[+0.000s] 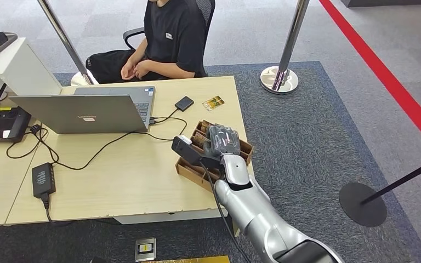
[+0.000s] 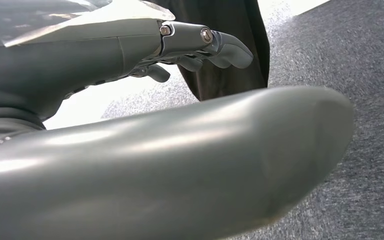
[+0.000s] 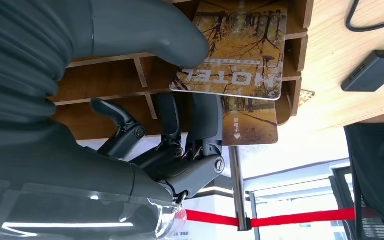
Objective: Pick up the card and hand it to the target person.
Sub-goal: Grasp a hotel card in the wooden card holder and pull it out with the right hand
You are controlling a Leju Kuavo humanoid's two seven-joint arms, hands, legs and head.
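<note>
The right hand [image 1: 223,141] sits over the slotted wooden card box [image 1: 189,171] at the desk's [image 1: 131,181] edge. At eleven o'clock the laptop [image 1: 82,112] and cables [image 1: 104,145] block; twelve o'clock, toward the person [image 1: 167,41], lies open desk with a small black box [image 1: 184,103].

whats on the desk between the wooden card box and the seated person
A small black box and a loose card lie between the wooden card box and the person, in the head view.

I see my grey left hand [image 2: 180,50] with its dark fingers [image 2: 227,47] stretched out open, holding nothing, hanging above speckled grey carpet floor [image 2: 360,75].
</note>
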